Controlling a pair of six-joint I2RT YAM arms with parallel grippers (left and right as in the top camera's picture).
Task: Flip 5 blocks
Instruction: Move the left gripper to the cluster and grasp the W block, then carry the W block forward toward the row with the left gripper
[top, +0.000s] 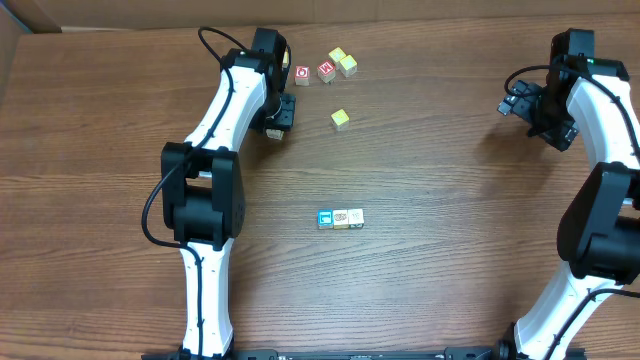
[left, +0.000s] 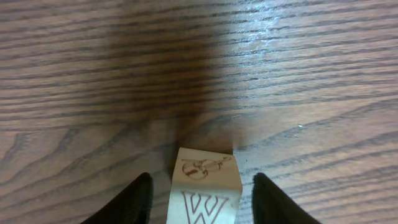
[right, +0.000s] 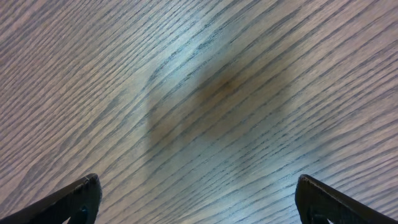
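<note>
The small pale wooden cube with a brown letter W on one face and a little drawing on another (left: 204, 186) sat on the brown wooden desk (top: 450, 250), toward its far left part. It sat between the two black fingers (left: 138, 200) of the left end effector (left: 202, 182). That end effector was closing and not yet holding the cube, because a thin strip of desk showed on each side of it. If one finger met the cube first, it could push the cube sideways or spin it out of the gap. If the fingers pinched only a corner, the smooth wood could pop out and tumble. A cube that tumbled might land with the same face up, so the flip would not count. It might also roll toward the single yellow wooden cube (top: 340, 118) close by, or toward the two red-faced cubes (top: 302, 75) farther back, and knock them. The row of three small cubes (top: 341, 218) in the middle of the desk was well apart and looked safe. The right end effector (right: 199, 193) hung wide open and empty over bare desk on the far right, too far away to catch anything.
</note>
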